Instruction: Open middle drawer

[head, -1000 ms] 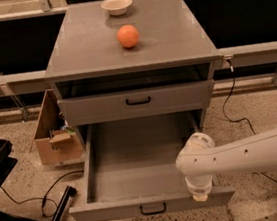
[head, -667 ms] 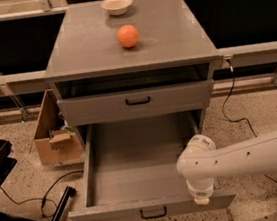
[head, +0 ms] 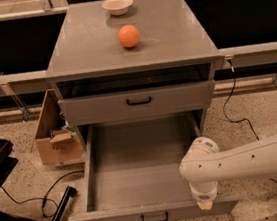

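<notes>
Task looks basically done: the wide shallow grey middle drawer (head: 136,173) with a small black bar handle sits pulled way out of the grey cabinet (head: 85,48). The robot's white gripper (head: 205,204) hangs at its front right rim, and its grip state is impossible to tell.

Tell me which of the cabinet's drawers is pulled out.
The middle drawer, below the shut upper drawer: its grey box juts far forward, with the gripper over its front right corner.
</notes>
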Controlling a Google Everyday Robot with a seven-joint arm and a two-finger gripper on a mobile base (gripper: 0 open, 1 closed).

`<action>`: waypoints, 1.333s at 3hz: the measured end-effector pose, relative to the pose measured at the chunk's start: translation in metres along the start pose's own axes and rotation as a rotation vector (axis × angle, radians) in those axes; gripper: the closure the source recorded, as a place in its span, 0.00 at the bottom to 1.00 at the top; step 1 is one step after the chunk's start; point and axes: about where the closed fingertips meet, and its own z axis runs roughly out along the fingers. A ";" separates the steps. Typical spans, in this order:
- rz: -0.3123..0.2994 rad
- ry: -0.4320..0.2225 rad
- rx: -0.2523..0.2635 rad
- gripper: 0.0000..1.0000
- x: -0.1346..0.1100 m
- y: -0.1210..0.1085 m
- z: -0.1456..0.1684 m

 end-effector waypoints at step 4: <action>0.050 0.057 -0.033 1.00 0.030 0.045 -0.011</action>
